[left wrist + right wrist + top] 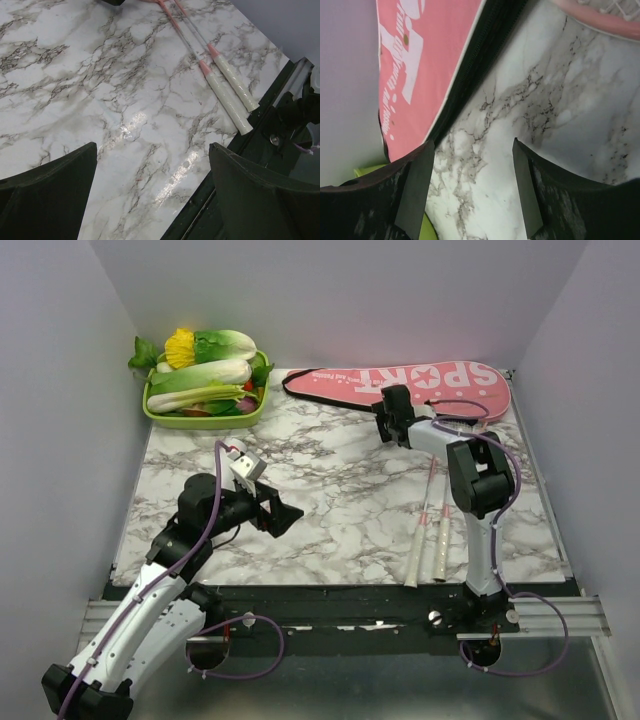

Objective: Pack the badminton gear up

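The long pink cover (pixel 420 383) with white "SPORT" lettering lies along the back right of the marble table. Its black zipper edge (pixel 470 70) faces me. Two thin pink-white rackets (pixel 428 525) lie side by side at the right, with their white handles (pixel 227 95) near the front edge. A pink racket head (pixel 600 22) shows beside the cover. My right gripper (pixel 386 420) (pixel 472 190) hovers open just in front of the cover's edge, with only marble between its fingers. My left gripper (pixel 283 512) (pixel 152 190) stands wide open over bare marble at the front left, holding nothing.
A green tray (pixel 152 412) of leafy vegetables sits at the back left corner, and its rim (pixel 427 232) shows by my right gripper. Grey walls close in the table on three sides. A black rail (pixel 340 600) runs along the front edge.
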You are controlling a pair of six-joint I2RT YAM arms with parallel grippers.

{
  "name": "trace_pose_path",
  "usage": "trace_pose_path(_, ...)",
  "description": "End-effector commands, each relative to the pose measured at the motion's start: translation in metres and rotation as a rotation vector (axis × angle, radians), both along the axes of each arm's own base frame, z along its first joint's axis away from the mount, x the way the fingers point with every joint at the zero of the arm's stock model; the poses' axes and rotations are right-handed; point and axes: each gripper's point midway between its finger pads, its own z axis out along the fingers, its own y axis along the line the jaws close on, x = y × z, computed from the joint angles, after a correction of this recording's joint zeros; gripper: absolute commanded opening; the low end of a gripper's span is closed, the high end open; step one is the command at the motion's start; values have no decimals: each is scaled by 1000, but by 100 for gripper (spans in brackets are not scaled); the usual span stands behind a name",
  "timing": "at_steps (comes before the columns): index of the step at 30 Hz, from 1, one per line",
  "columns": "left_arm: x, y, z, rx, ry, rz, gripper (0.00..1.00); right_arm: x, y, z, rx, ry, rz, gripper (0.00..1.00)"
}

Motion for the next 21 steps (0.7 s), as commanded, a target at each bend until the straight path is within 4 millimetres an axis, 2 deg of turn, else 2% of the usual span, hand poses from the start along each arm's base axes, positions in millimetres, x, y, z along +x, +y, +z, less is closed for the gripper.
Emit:
trace_pose_path(1,-3,-4,2,-15,-3,-28,99,18,-31,0,-9,-11,-155,72)
trace_pose_path(4,-3,-6,-1,-10,4,-38,99,29,-41,1,-15,-14,-178,72)
trace_pose_path(6,-3,-6,-1,-9,5,-38,99,33,-44,-5,-19,-1,-178,72)
trace_pose_path(8,-2,-5,-1,-7,5,-34,99,39,-44,-6,-7,2,-169,71)
trace_pose_path(9,-1,-5,-3,-4,8,-30,99,40,-44,-15,-9,21,-162,70)
trace_pose_path(11,-1,-5,-4,1,11,-29,99,46,-43,-13,-2,28,-158,70)
trace_pose_path(13,0,-5,-6,6,16,-25,99,45,-43,-22,-4,51,-157,69)
trace_pose_path(16,1,-4,-7,13,19,-18,99,47,-44,-31,17,71,-158,67)
trace_pose_path(21,2,-4,-9,16,24,-17,99,55,-48,-28,11,68,-146,59)
